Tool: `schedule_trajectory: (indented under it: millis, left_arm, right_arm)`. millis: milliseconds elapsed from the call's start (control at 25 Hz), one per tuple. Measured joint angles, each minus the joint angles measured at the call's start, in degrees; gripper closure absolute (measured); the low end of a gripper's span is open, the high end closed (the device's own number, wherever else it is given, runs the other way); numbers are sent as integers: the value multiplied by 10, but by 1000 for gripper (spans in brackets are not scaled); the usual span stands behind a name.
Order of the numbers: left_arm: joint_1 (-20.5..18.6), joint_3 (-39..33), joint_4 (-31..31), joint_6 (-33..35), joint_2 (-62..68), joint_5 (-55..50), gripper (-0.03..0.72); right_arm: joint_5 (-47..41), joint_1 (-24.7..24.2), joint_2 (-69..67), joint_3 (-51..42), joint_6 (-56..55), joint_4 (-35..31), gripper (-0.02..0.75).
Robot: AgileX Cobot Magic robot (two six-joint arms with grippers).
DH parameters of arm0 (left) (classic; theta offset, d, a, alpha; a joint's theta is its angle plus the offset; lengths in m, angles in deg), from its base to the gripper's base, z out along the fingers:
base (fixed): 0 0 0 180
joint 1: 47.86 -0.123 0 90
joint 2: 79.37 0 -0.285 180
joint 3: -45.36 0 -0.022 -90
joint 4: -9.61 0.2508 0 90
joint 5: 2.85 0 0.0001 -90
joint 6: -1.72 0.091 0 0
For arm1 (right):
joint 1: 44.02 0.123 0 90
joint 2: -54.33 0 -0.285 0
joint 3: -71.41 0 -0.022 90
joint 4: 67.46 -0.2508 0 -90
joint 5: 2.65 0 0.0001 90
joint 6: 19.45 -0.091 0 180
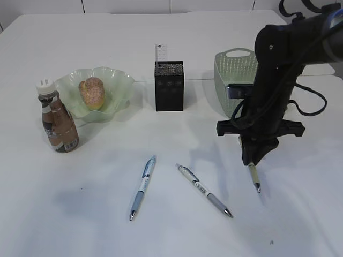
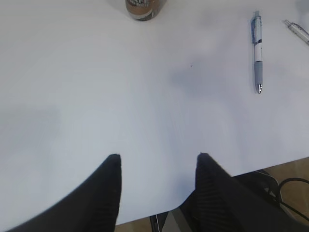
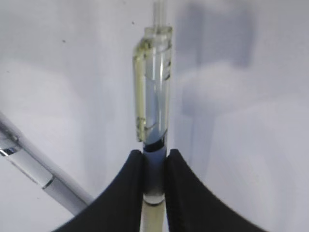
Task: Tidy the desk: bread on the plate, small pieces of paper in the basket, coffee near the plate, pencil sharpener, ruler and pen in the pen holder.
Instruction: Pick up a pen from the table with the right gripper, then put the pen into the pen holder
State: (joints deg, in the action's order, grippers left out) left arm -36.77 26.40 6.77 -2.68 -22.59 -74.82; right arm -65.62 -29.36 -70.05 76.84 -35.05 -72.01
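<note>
My right gripper (image 1: 255, 159) (image 3: 154, 159) is shut on a yellow-green clear pen (image 1: 254, 176) (image 3: 153, 96), gripped at mid-barrel in front of the basket (image 1: 236, 69). A blue pen (image 1: 142, 186) (image 2: 258, 53) and a grey pen (image 1: 204, 190) (image 3: 34, 169) lie on the desk (image 1: 96, 225). The bread (image 1: 91, 92) sits in the plate (image 1: 120, 80), with the coffee (image 1: 58, 120) (image 2: 145, 7) upright beside it. The ruler (image 1: 162, 52) sticks up from the pen holder (image 1: 169, 85). My left gripper (image 2: 158, 157) is open and empty above the desk's front edge. The pencil sharpener and paper pieces are out of view.
The right arm (image 1: 278, 80) stands in front of the basket's right side, with cables trailing to the right. The two loose pens lie between the pen holder and the front edge. In the left wrist view the floor (image 2: 289, 169) shows past the desk edge.
</note>
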Motion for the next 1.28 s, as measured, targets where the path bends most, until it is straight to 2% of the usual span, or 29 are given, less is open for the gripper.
schedule_trajectory:
  millis: [440,720,920,1280]
  left_arm:
    - [0,0,0,0,0,0,336]
    - [0,0,-1,0,0,0,336]
    - [0,0,-1,0,0,0,336]
    - [0,0,-1,0,0,9,336]
  right_arm:
    - [-30,0,-1,124,114,-26,622]
    - [8,0,-1,193,135,-39,622]
    - [57,0,-2,214,156,-44,622]
    - [257,0,-3,221,225,-94,622]
